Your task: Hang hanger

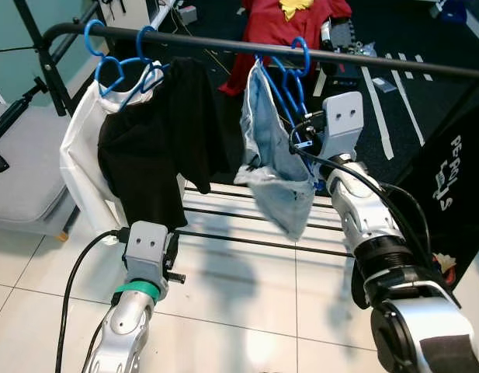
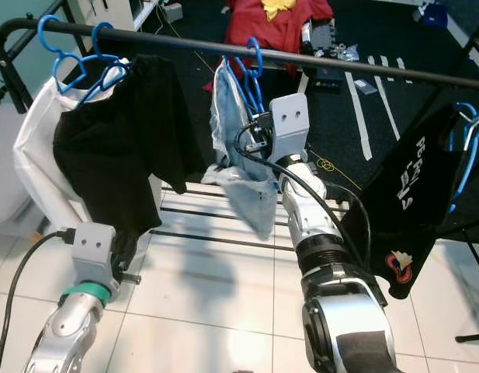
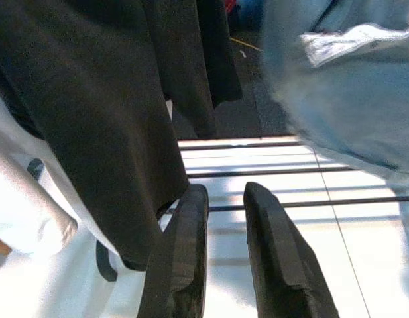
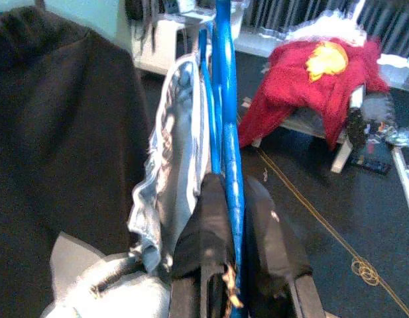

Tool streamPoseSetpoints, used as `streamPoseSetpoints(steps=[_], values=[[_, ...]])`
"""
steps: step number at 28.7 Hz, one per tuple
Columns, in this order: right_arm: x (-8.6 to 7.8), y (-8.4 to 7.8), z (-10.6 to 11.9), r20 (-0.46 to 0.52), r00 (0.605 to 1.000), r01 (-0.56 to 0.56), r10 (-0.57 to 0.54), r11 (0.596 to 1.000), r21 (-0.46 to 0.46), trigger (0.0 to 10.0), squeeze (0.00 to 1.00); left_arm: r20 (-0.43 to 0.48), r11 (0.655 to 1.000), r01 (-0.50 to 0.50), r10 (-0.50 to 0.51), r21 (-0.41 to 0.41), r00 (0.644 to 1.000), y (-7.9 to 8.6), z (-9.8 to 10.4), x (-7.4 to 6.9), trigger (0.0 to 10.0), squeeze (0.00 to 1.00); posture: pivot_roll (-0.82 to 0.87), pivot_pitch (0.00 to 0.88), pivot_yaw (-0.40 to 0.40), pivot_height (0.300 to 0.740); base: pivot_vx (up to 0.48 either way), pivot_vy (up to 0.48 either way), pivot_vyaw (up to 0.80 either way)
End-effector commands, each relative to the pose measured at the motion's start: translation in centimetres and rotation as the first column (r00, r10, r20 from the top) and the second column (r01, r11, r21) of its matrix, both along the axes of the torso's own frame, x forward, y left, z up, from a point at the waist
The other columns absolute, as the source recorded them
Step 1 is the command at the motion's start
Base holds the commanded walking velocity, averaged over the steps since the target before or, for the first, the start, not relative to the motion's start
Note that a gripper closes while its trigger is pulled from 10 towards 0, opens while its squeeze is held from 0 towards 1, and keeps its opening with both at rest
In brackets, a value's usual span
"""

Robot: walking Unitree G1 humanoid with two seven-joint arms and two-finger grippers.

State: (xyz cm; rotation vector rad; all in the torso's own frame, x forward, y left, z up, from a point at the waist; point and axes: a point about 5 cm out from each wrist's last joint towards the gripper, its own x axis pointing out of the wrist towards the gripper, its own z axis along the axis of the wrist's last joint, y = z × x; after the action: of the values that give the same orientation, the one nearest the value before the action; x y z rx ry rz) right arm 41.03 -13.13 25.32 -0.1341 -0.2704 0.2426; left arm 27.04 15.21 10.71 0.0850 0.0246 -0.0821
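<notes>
Hanger: I see the blue hanger point(image 1: 289, 85) hooked over the rail point(image 1: 363, 60), its frame hanging down, carrying pale denim point(image 1: 274, 167).
Right gripper point(image 4: 232, 218): clamped on the hanger's frame.
Left gripper point(image 3: 224, 218): narrow gap, nothing held.

Rail point(image 1: 394, 62): black bar across the scene. Bare stretch between the black garment point(image 1: 150, 148) and the blue hanger point(image 1: 289, 81) carrying the light-blue garment point(image 1: 274, 167); longer bare stretch beyond that hanger on the robot's right.

Obstacles: black garment and white garment point(image 1: 80, 155) crowd the left end under two blue hangers point(image 1: 119, 66). Black printed fabric point(image 2: 414, 202) hangs at far right.

Below: rack bars point(image 1: 247, 225) cross above the tiled floor point(image 1: 247, 303); open room between the hanging hems.
</notes>
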Motion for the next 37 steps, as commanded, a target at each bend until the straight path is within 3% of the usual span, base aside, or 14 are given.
streamPoseSetpoints(steps=[1,4,6,9,13,18,23,27,30,34,36,37], values=[[0.1,0.3,0.7,0.017,1.000,-0.011,0.011,1.000,-0.008,10.0,0.00,-0.033,1.000,-0.002,0.002,-0.003,0.999,-0.1,-0.5,-0.4,10.0,0.00,-0.02,0.185,0.033,0.740,0.000,0.000,0.00],[0.5,1.5,1.0,-0.005,0.999,-0.050,0.050,0.999,-0.017,10.0,0.00,-0.039,1.000,-0.014,0.013,-0.006,0.999,-0.1,-0.4,-0.9,10.0,0.00,0.00,0.191,0.026,0.740,0.000,0.000,0.00],[0.5,1.5,1.0,-0.005,0.999,-0.050,0.050,0.999,-0.017,10.0,0.00,-0.039,1.000,-0.014,0.013,-0.006,0.999,-0.1,-0.4,-0.9,10.0,0.00,0.00,0.191,0.026,0.740,0.000,0.000,0.00],[0.8,3.3,1.9,-0.009,0.997,-0.080,0.080,0.997,-0.014,10.0,0.00,-0.052,1.000,-0.030,0.029,-0.009,0.998,-0.2,-0.5,-1.6,10.0,0.00,0.03,0.197,0.012,0.740,0.000,0.000,0.00],[0.9,3.6,2.2,-0.002,0.998,-0.071,0.070,0.997,-0.009,10.0,0.00,-0.055,0.999,-0.032,0.032,-0.009,0.998,-0.2,-0.6,-1.7,10.0,0.00,0.04,0.199,0.008,0.740,0.000,0.000,0.00],[0.7,5.3,4.5,0.098,0.990,-0.092,0.097,0.995,-0.049,10.0,0.00,-0.065,0.999,-0.051,0.051,-0.001,0.997,0.0,-0.4,-2.2,10.0,0.00,0.05,0.200,0.002,0.740,0.000,0.000,0.00],[0.7,5.1,6.1,0.146,0.987,-0.076,0.074,0.997,0.010,10.0,0.00,-0.074,0.998,-0.065,0.065,0.002,0.995,0.3,-0.5,-2.5,10.0,0.00,0.07,0.191,-0.009,0.740,0.000,0.000,0.00],[1.2,3.7,5.1,0.052,0.999,-0.001,-0.003,0.997,0.081,10.0,0.00,-0.079,0.998,-0.068,0.068,0.001,0.995,0.2,-0.4,-2.6,10.0,0.00,0.07,0.176,-0.004,0.740,0.000,0.000,0.00],[1.3,3.6,4.7,0.021,1.000,-0.002,0.000,0.996,0.094,10.0,0.00,-0.079,0.998,-0.067,0.067,0.001,0.995,0.2,-0.3,-2.5,10.0,0.00,0.07,0.176,-0.004,0.740,0.000,0.000,0.00],[1.6,3.8,2.6,-0.119,0.993,-0.008,0.015,0.998,0.058,10.0,0.00,-0.076,0.999,-0.054,0.054,0.003,0.996,0.0,-0.1,-2.1,10.0,0.00,0.06,0.167,0.006,0.740,0.000,0.000,0.00],[1.5,4.0,2.3,-0.135,0.990,-0.030,0.033,0.999,0.030,10.0,0.00,-0.076,0.999,-0.053,0.053,0.003,0.996,0.0,0.0,-2.1,10.0,0.00,0.06,0.163,0.007,0.740,0.000,0.000,0.00],[1.5,4.2,2.0,-0.149,0.988,-0.048,0.049,0.999,0.008,10.0,0.05,-0.075,0.999,-0.052,0.052,0.003,0.996,-0.1,0.0,-2.0,10.0,0.00,0.06,0.163,0.007,0.740,0.000,0.000,0.00]])
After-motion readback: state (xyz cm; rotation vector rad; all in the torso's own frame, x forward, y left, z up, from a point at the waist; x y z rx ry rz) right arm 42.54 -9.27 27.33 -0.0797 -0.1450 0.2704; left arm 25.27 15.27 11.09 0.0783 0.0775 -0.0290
